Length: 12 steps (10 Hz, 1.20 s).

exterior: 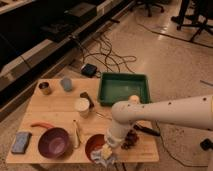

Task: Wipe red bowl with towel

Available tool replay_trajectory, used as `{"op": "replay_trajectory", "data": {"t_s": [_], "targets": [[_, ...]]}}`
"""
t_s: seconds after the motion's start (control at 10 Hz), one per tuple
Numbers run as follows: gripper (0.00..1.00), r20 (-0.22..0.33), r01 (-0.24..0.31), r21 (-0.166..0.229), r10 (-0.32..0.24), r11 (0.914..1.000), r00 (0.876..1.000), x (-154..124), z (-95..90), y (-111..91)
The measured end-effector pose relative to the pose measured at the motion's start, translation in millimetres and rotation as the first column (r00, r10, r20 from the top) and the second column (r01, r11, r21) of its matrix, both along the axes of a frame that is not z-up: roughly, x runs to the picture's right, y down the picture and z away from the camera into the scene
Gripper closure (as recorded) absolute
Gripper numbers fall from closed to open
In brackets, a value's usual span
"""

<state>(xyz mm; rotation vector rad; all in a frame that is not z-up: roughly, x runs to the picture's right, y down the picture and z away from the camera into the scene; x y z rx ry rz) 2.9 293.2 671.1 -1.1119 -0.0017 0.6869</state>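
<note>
The red bowl (93, 145) sits near the table's front edge, with its right part covered. My gripper (108, 148) hangs down at a slant at the end of the white arm (165, 114), over the bowl's right rim. It is shut on the towel (104, 156), a pale crumpled rag with a yellowish patch. The towel lies on the bowl's front right side and hangs a little over the table edge.
Left of the red bowl stand a maroon bowl (54, 142) and a blue-grey sponge (21, 142). A banana (76, 133), a white cup (82, 106), grapes (131, 140) and a green tray (124, 89) surround the arm. A can (45, 88) stands far left.
</note>
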Motion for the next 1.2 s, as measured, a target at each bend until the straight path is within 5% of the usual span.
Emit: {"op": "replay_trajectory", "data": {"t_s": [0.5, 0.9, 1.2], "targets": [[1.0, -0.015, -0.028, 0.013, 0.028, 0.9995, 0.999, 16, 18.2, -19], [1.0, 0.018, -0.024, 0.068, 0.022, 0.9974, 1.0, 0, 11.8, -56], [1.0, 0.029, -0.021, 0.072, 0.019, 0.9972, 0.999, -7, 16.8, -70]]}}
